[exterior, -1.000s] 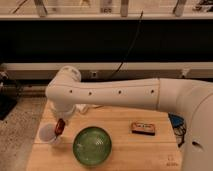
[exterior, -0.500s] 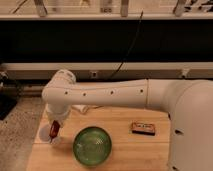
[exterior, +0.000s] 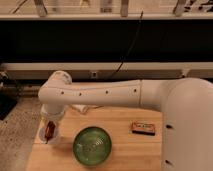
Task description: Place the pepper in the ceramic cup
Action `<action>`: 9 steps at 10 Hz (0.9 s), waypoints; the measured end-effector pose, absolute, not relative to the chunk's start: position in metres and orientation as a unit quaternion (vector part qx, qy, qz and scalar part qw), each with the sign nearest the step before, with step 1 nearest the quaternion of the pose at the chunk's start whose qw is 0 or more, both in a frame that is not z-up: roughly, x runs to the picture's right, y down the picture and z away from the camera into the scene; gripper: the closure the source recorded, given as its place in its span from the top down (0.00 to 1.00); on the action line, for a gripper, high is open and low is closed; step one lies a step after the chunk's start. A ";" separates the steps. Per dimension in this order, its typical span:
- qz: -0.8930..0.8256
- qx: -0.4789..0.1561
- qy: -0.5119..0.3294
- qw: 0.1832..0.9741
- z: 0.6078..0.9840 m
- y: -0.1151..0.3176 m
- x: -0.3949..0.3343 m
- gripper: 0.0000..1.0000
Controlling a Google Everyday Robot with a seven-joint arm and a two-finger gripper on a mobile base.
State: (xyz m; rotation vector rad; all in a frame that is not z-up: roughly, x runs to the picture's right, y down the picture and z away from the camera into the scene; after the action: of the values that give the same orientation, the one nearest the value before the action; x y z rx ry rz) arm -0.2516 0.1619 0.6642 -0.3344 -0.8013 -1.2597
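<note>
The small red pepper (exterior: 49, 131) hangs upright in my gripper (exterior: 50, 129), which points down at the table's left edge. The gripper is shut on the pepper. The white ceramic cup (exterior: 43, 136) stands right under it, and the pepper's lower end hangs above the cup. The gripper and pepper hide most of the cup. My white arm (exterior: 100, 95) reaches in from the right across the back of the table.
A wide green bowl (exterior: 92, 146) stands right of the cup, close to it. An orange-brown box (exterior: 145, 128) lies at the right. The wooden table (exterior: 120, 160) ends just left of the cup. A dark shelf wall runs behind.
My gripper has carried the pepper left and down, from beside the cup to right over its mouth. The bowl and box have not moved.
</note>
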 end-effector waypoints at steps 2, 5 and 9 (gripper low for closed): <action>-0.574 -0.141 -0.371 0.717 0.663 0.159 -0.256 0.00; -0.582 -0.124 -0.382 0.707 0.661 0.157 -0.266 0.00; -0.588 -0.097 -0.397 0.698 0.664 0.154 -0.274 0.00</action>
State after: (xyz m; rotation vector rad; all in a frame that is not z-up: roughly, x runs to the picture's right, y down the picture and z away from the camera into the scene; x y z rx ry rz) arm -0.2737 0.1541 0.6642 -0.2169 -0.8839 -1.3105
